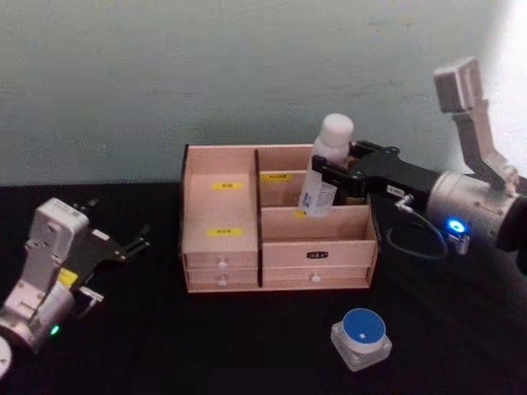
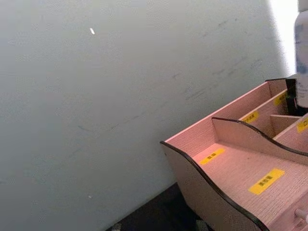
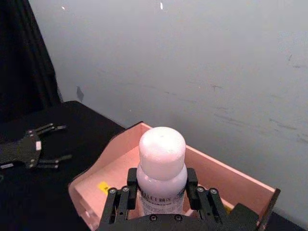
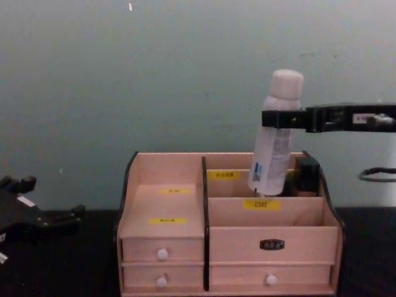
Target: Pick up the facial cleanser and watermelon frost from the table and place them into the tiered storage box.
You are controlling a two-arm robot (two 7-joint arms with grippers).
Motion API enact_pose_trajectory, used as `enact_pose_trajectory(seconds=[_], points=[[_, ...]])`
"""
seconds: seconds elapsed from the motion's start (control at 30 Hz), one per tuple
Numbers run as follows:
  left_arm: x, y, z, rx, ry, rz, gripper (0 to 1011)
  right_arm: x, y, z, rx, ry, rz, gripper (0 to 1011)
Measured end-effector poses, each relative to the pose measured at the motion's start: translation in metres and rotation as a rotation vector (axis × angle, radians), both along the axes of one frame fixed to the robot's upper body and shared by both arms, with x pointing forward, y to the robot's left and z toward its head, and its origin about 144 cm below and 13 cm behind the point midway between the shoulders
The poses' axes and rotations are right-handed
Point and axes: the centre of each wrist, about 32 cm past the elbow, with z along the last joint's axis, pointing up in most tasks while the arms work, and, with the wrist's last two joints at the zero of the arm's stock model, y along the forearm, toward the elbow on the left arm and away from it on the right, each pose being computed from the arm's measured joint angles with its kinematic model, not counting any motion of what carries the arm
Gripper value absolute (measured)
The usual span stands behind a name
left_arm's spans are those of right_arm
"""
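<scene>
above tiered storage box (image 1: 221, 234) | facial cleanser (image 1: 328, 160) between fingers (image 3: 131, 179) of right gripper (image 3: 161, 187)

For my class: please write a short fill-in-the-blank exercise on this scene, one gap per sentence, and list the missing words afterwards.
1. The right pincer is shut on the ____, holding it tilted over the tiered storage box.
2. The watermelon frost sits in front of the box and has a ____ lid.
3. The left pincer is open, off to the box's ____ side.

Missing words: facial cleanser; blue; left.
</scene>
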Motion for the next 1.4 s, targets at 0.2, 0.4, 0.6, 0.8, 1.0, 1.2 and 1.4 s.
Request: enact_pose_trajectory(seconds=[0.2, 0.4, 0.6, 0.8, 1.0, 1.2, 1.4], points=[[0.000, 0.000, 0.000, 0.000, 0.000, 0.000, 1001, 0.014, 0.008, -0.001, -0.006, 0.019, -0.005, 599], [0.000, 0.000, 0.000, 0.000, 0.000, 0.000, 1001, 0.026, 0.014, -0.001, -0.004, 0.029, -0.006, 599], [0.000, 0.000, 0.000, 0.000, 0.000, 0.000, 1001, 0.035, 0.021, 0.000, -0.014, 0.027, -0.005, 599], [0.000, 0.000, 0.000, 0.000, 0.000, 0.000, 1002, 0.044, 0.028, -0.001, -0.027, 0.021, -0.008, 599], [0.000, 0.000, 0.000, 0.000, 0.000, 0.000, 1001, 0.050, 0.031, -0.002, -0.038, 0.020, -0.015, 599], [0.000, 0.000, 0.000, 0.000, 0.000, 0.000, 1001, 0.052, 0.033, -0.004, -0.041, 0.023, -0.017, 599], [0.000, 0.000, 0.000, 0.000, 0.000, 0.000, 1001, 0.053, 0.034, -0.005, -0.043, 0.025, -0.018, 599]])
